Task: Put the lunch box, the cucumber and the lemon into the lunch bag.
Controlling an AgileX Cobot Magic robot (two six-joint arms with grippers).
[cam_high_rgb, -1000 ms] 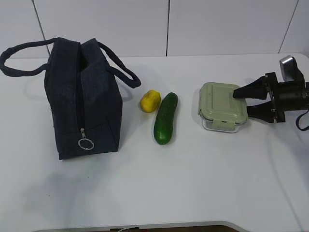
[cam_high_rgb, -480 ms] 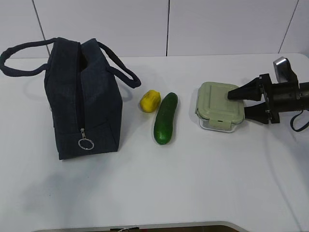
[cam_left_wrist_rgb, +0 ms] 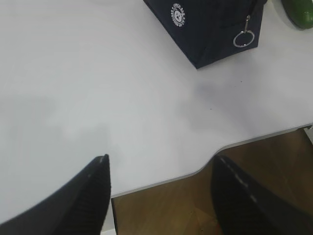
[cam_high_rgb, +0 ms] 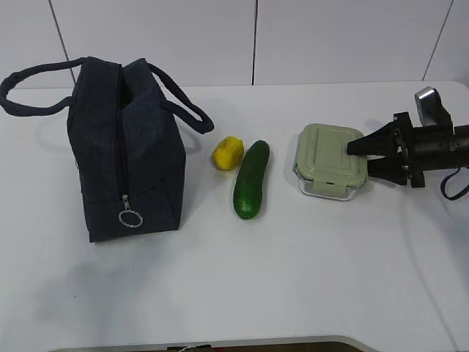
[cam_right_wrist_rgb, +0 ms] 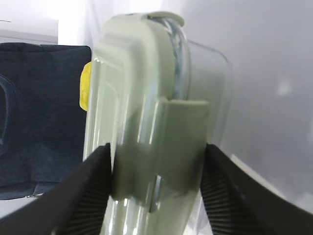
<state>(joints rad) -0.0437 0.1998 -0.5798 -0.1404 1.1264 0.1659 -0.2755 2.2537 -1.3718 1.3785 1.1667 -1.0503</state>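
Observation:
The lunch box (cam_high_rgb: 327, 163), clear glass with a sage-green lid, sits at the right of the table. My right gripper (cam_high_rgb: 357, 159) comes in from the right and is shut on its right end. In the right wrist view one finger presses the lid and the other the glass underside of the box (cam_right_wrist_rgb: 142, 98), at the gripper (cam_right_wrist_rgb: 156, 147). The cucumber (cam_high_rgb: 250, 180) and lemon (cam_high_rgb: 228, 152) lie side by side at the middle. The navy lunch bag (cam_high_rgb: 128, 154) stands at the left with its top open. My left gripper (cam_left_wrist_rgb: 161, 157) is open and empty over the table's front edge.
The bag's silver ring pull (cam_high_rgb: 130, 218) hangs on its near side and also shows in the left wrist view (cam_left_wrist_rgb: 243, 38). Its two loop handles fall to either side. The white table (cam_high_rgb: 293, 279) ends at a curved front edge (cam_left_wrist_rgb: 195, 169).
My right gripper's fingers have closed in on the lunch box's right end. The box has shifted a little to the left and turned slightly. The bag, lemon and cucumber have not moved.

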